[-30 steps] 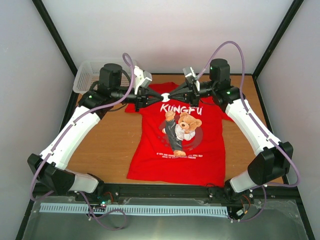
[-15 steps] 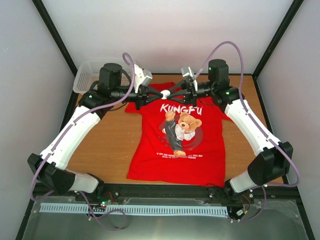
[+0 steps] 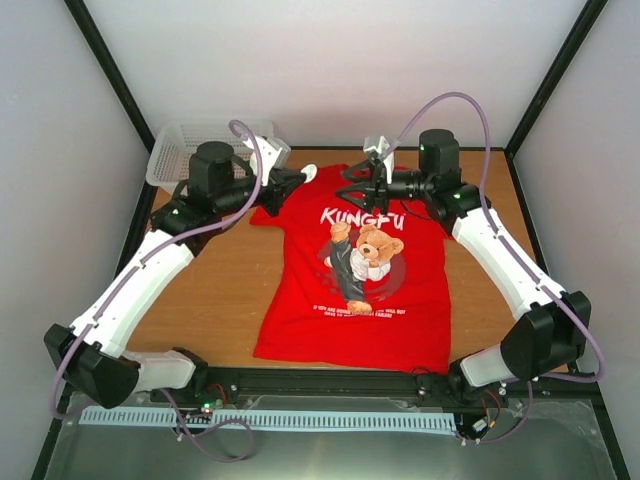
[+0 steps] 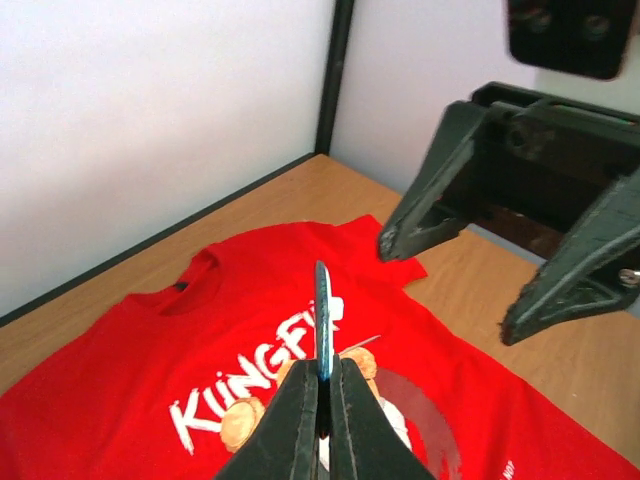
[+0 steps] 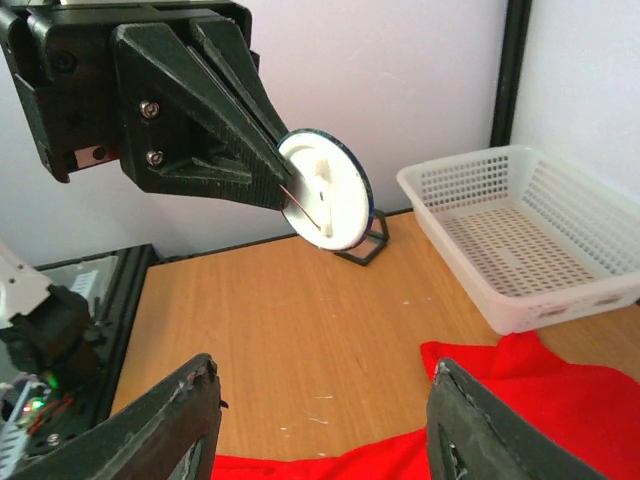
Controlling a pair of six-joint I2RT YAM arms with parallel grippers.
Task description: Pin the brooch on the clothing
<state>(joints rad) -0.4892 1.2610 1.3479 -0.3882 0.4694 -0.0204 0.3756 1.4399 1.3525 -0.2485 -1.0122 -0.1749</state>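
Both arms have drawn apart since a second ago, when their tips met over the collar: the left gripper (image 3: 298, 178) has swung back toward the basket (image 3: 185, 148), clamped on the brooch (image 5: 325, 190), while the right gripper (image 3: 348, 186) has let go and stands spread and empty. The brooch hangs in the air above the shirt (image 3: 350, 290) near its collar, held by its rim. Its white back and pin wire face the right gripper, probably for handling, though they are now well apart.

White basket (image 3: 172, 152), far-left on table (image 3: 220, 290)
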